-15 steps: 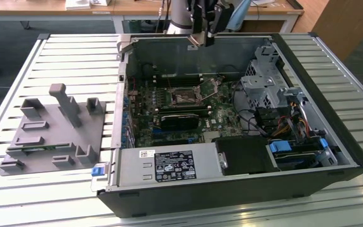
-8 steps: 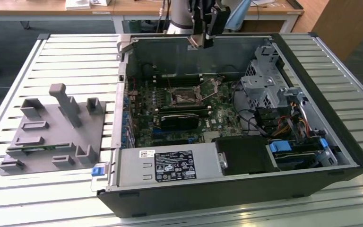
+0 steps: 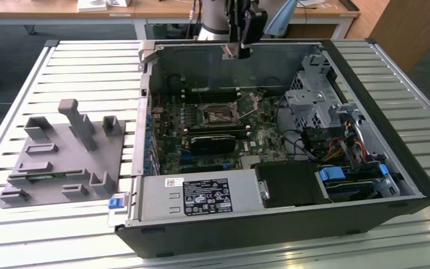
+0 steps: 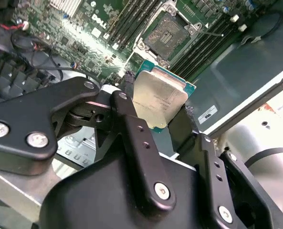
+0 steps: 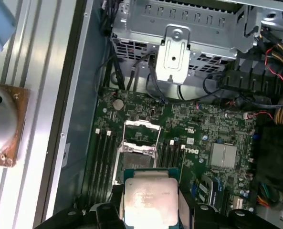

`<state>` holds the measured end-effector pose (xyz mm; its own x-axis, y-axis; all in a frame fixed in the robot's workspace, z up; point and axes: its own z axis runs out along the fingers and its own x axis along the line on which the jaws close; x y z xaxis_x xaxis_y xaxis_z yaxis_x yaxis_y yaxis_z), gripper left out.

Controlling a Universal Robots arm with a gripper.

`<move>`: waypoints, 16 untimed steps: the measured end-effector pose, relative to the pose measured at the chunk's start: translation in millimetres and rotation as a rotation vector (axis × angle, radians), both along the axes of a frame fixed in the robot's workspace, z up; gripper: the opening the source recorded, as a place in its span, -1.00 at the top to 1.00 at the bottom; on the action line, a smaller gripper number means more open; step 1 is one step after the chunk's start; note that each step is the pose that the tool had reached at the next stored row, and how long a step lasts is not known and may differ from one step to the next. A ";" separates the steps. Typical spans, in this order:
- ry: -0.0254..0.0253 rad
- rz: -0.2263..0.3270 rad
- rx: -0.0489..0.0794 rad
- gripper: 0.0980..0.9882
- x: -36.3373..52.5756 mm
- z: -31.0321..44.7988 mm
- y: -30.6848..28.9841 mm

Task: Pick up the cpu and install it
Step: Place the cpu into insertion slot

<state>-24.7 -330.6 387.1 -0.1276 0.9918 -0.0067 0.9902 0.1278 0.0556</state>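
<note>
Well, at the exterior view's left a grey moulded fixture (image 3: 58, 162) sits on the slatted table (image 3: 88, 67), just beside the open computer case (image 3: 275, 235). Moving right, the motherboard (image 3: 200, 129) lies on the case floor, with the dark square socket (image 3: 220, 116) uncovered near the middle of the frame. My gripper (image 3: 239, 53) hangs at the upper centre of the frame, above the case's back wall and well apart from the socket. My fingers (image 4: 131, 124) are set wide on the cpu (image 4: 158, 102), pinching two opposite edges; in both wrist views its silver top faces the camera, with the socket beyond it. Further right stand the metal drive cage (image 3: 312, 103) and bundled cables (image 3: 335, 148).
</note>
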 end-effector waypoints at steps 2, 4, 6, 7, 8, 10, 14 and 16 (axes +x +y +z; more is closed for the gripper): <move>0.0000 -0.038 0.000 0.01 0.0 -2.2 0.0; 0.0001 -0.071 0.000 0.01 0.0 -4.8 0.1; 0.0005 -0.093 0.000 0.01 -0.1 -7.5 0.5; 0.0007 -0.098 0.000 0.01 -0.4 -9.0 1.3; 0.0011 -0.099 0.000 0.01 -0.9 -10.8 3.0; 0.0013 -0.100 0.000 0.01 -2.5 -14.5 7.5; 0.0012 -0.100 0.000 0.01 -7.2 -21.7 11.9; 0.0012 -0.100 0.000 0.01 -7.7 -25.5 12.5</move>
<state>-32.3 -318.1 361.6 -0.0284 0.9996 -0.0065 0.9981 0.0288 0.0544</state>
